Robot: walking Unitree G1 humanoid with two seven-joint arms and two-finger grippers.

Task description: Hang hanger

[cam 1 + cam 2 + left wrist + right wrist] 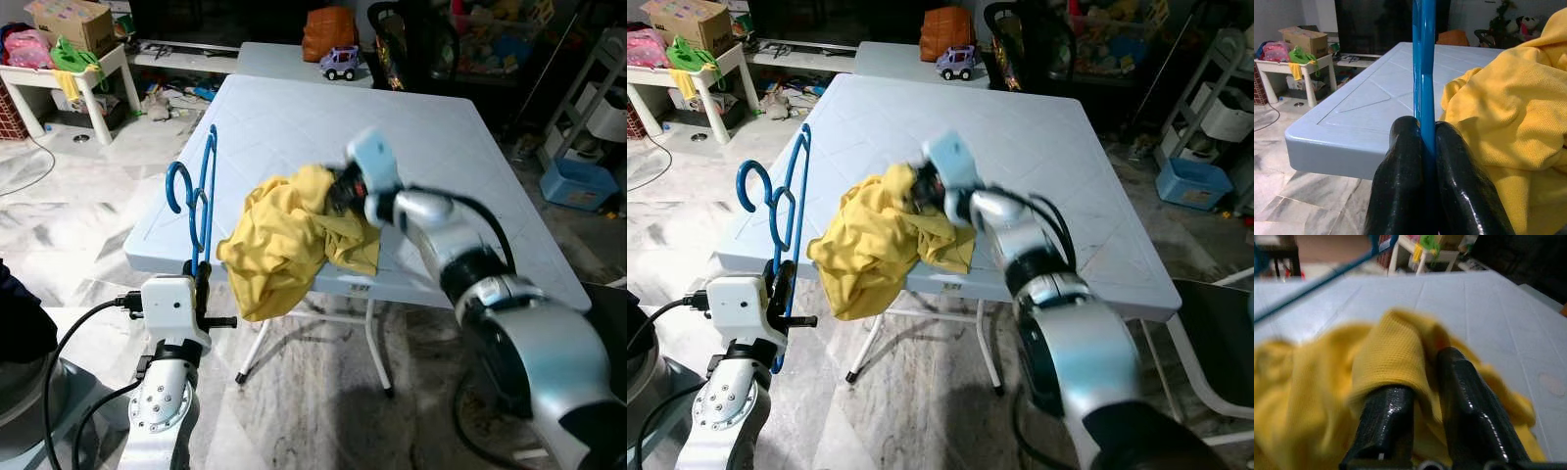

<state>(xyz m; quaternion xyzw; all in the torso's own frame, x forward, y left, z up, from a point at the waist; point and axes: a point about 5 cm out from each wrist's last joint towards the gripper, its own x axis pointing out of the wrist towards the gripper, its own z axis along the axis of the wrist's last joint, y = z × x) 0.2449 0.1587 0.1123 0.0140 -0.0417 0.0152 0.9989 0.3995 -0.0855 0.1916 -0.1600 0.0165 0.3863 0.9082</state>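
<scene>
Status: the task is at an early stage. The blue hanger (pixel 199 191) is in hand but carries no garment, and nothing resembling a rail or hook to receive it can be identified. The yellow garment (pixel 284 243) lies in a crumpled heap on the near edge of the pale blue table (pixel 431 147), with part of it draped over that edge. Judged from this, dressing the hanger and hanging it up both remain to be done.

Left gripper (pixel 1422 134): raised at the near-left corner of the table, just off its edge. The two black fingers (pixel 1400 161) are pressed together on the lower part of the hanger, which runs straight up between them. The hanger stands roughly upright, hook end uppermost, to the left of the garment and close to it; contact between the two cannot be confirmed.

Right gripper (pixel 1425 382): reaching over the table from the right, at the far-right upper part of the heap. In the right wrist view a fold of yellow cloth sits between the fingers and over one of them, the jaws narrow around it. The view is blurred, so the firmness of that hold cannot be judged.

The hanger is well clear of the right gripper, with the heap lying between them.
</scene>
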